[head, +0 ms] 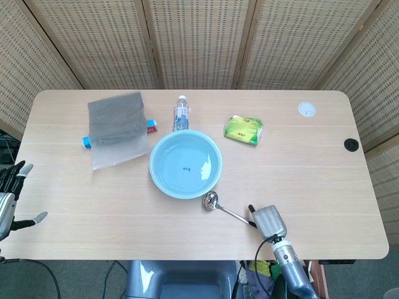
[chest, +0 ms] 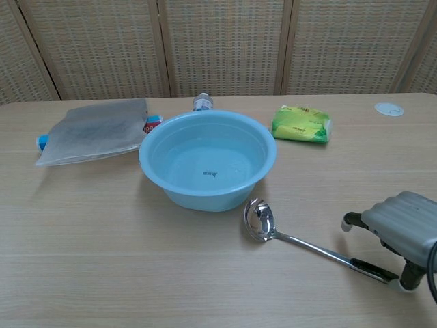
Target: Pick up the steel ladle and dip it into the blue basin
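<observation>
While the grasp is not yet made: the steel ladle (chest: pixel 311 247) lies flat on the table (head: pixel 312 162), bowl end just beside the blue basin (chest: pixel 207 158), handle running out toward the right hand (chest: pixel 399 225).
Right hand: hangs over the dark handle tip, fingers (chest: pixel 350 220) curled down on either side; whether they pinch the handle, I cannot tell.
Left hand (head: pixel 11 198): off the table's near-left edge, fingers spread, holding nothing.
Risk, slip: the handle is thin and lies flat, so fingers closing from above may skid it along the table instead of lifting it.
Risk, swing: gripped at the far tip, the heavy bowl end would likely droop or twist in the hold.
Risk, knock: the ladle's bowl sits close to the basin wall; a low sweep could strike the rim and shove the light basin.
Basin contents: it looks to hold clear water, with a small dark mark at the bottom.
Nearby: water bottle (head: pixel 181 113), green packet (chest: pixel 301 124) and grey pouch (head: pixel 116 128) behind the basin.
</observation>
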Action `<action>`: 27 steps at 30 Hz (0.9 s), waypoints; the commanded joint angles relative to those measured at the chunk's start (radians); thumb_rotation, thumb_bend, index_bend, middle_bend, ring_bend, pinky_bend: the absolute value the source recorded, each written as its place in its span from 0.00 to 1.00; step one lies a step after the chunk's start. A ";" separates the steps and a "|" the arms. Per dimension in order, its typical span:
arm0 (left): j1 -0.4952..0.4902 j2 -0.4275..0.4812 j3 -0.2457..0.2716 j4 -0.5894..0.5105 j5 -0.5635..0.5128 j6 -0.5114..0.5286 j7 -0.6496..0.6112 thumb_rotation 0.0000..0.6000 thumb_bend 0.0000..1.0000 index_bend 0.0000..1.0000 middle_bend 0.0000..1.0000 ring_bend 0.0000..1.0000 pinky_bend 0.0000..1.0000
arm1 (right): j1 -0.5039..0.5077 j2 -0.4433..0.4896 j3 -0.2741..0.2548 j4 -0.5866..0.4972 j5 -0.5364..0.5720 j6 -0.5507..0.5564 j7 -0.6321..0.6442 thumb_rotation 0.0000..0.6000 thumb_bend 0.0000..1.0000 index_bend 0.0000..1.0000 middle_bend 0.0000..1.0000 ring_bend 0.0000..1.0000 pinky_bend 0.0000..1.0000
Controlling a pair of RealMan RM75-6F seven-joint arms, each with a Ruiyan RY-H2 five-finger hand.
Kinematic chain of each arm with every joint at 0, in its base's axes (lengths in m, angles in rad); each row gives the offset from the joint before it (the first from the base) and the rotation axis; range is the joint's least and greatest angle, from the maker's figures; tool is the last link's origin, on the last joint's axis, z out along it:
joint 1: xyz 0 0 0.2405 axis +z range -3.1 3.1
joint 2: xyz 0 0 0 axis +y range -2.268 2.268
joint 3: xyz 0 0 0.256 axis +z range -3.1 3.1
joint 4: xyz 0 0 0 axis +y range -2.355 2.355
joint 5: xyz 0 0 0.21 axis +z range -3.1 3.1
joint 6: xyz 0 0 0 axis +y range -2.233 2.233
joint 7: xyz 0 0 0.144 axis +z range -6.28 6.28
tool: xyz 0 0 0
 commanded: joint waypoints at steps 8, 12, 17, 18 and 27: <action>-0.001 0.003 -0.002 -0.002 -0.002 -0.001 -0.007 1.00 0.00 0.00 0.00 0.00 0.00 | 0.036 -0.023 0.080 0.042 0.038 0.019 -0.010 1.00 0.00 0.24 0.95 0.89 1.00; 0.003 0.010 -0.006 -0.005 -0.005 0.009 -0.021 1.00 0.00 0.00 0.00 0.00 0.00 | 0.054 -0.029 0.122 0.057 0.061 0.023 -0.007 1.00 0.00 0.24 0.95 0.89 1.00; 0.007 0.020 -0.004 -0.006 0.003 0.015 -0.042 1.00 0.00 0.00 0.00 0.00 0.00 | 0.072 -0.043 0.139 0.091 0.068 0.033 -0.026 1.00 0.00 0.24 0.95 0.89 1.00; 0.008 0.022 -0.003 -0.006 0.005 0.016 -0.046 1.00 0.00 0.00 0.00 0.00 0.00 | 0.073 -0.046 0.141 0.091 0.072 0.036 -0.027 1.00 0.00 0.24 0.95 0.89 1.00; 0.010 0.031 -0.001 -0.004 0.013 0.018 -0.067 1.00 0.00 0.00 0.00 0.00 0.00 | 0.045 0.015 0.090 -0.101 0.064 0.062 -0.032 1.00 0.00 0.24 0.96 0.89 1.00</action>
